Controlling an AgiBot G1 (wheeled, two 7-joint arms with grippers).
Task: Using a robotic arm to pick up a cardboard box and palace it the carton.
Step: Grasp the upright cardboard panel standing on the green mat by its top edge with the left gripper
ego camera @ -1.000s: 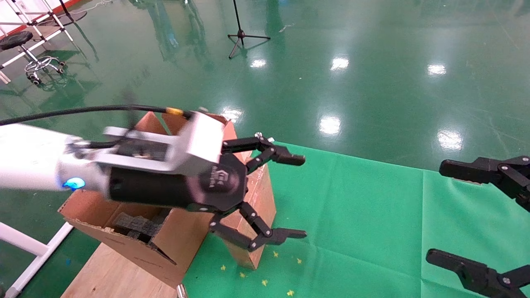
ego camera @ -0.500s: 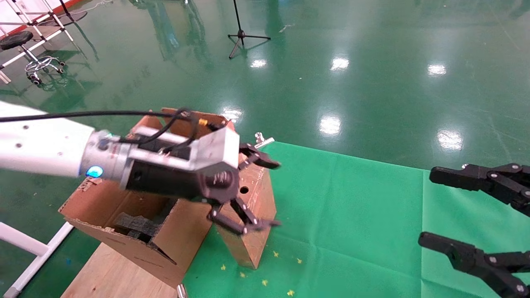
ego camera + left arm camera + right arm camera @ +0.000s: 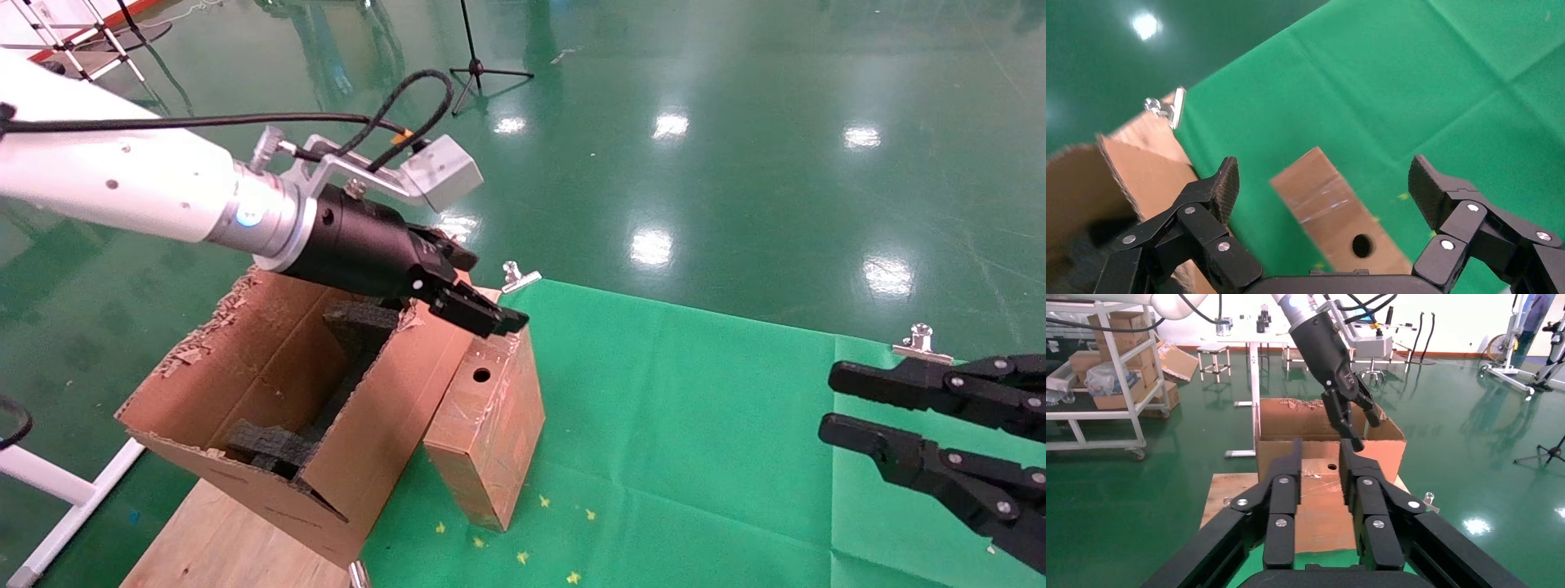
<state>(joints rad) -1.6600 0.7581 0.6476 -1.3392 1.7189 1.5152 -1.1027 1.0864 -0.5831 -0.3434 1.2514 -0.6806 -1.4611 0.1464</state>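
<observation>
cardboard box (image 3: 489, 425) stands on the green cloth (image 3: 695, 433) against the right wall of the carton (image 3: 270, 408), the left gripper (image 3: 466, 298) hovering above its far end with fingers spread and empty, the right gripper (image 3: 907, 412) closing at right, fingers slightly parted.

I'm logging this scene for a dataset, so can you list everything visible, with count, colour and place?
cardboard box: one, reddish-brown, round hole in one face, on the green cloth beside the carton.
carton: one, brown, torn flaps, black foam inside, at the table's left edge.
green cloth: one, covering the table.
metal clips: two, silver, on the cloth's far edge.
tripod stand: one, black, on the green floor beyond.
left gripper: black, open, above the cardboard box.
right gripper: black, partly closed, at right.
</observation>
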